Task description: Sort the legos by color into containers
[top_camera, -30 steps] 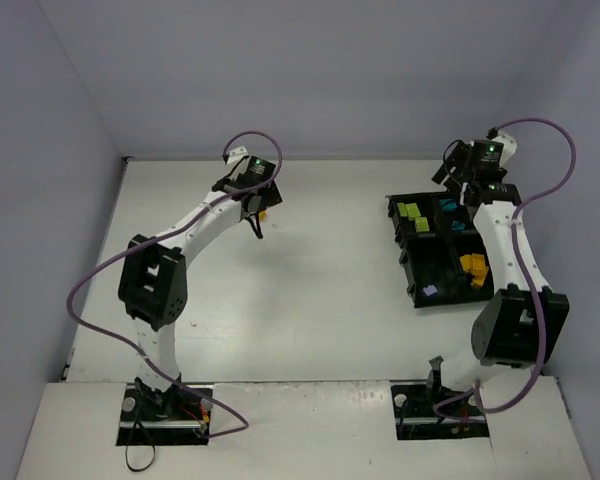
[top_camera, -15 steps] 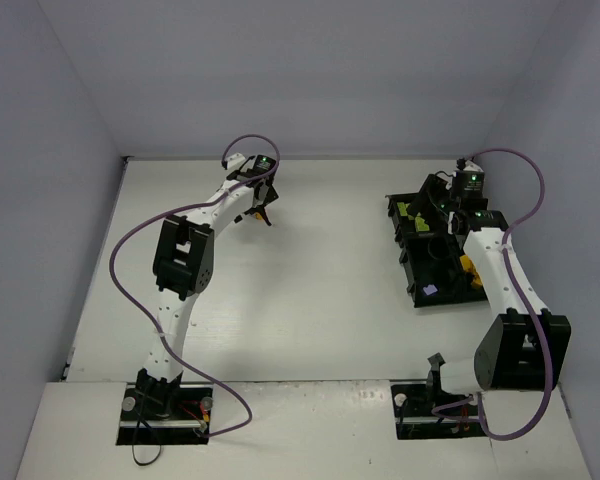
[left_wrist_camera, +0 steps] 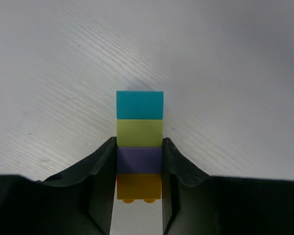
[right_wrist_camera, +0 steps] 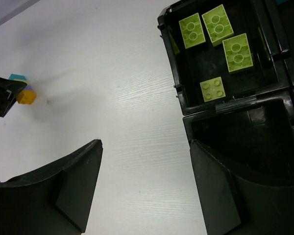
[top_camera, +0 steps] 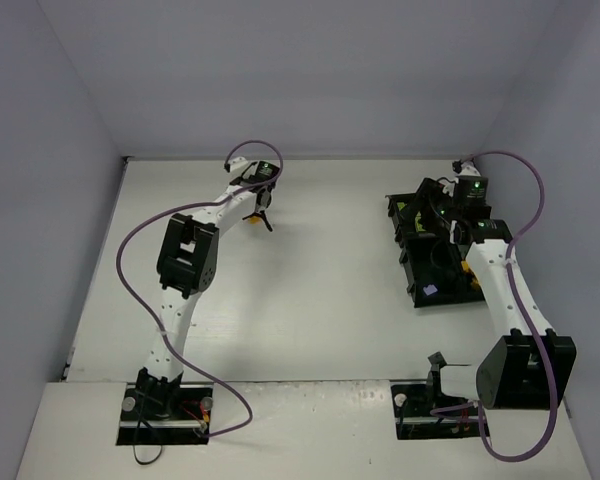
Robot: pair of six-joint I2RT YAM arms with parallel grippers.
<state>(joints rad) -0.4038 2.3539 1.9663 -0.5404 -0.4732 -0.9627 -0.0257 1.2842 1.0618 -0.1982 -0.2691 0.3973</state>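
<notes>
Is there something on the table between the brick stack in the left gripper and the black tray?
Nothing visible lies between them. The left gripper is shut on the brick stack, and the table from there to the tray is bare. Only the open right gripper hangs above the tray's edge on that side.

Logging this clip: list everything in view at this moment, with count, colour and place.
Brick stack: one stack of four joined bricks, cyan, lime, lavender, orange; clamped between the left gripper's fingers.
Lime bricks: four, lime green; loose in one tray compartment.
Lavender brick: one, lavender; in the tray's nearest compartment.
Orange bricks: count hidden by the right arm, orange; in the tray.
Tray: one, black, divided; right side of the table.
Table: one, white.
Left gripper: one, black; shut on the stack.
Right gripper: one, black; open, above the tray's edge.
</notes>
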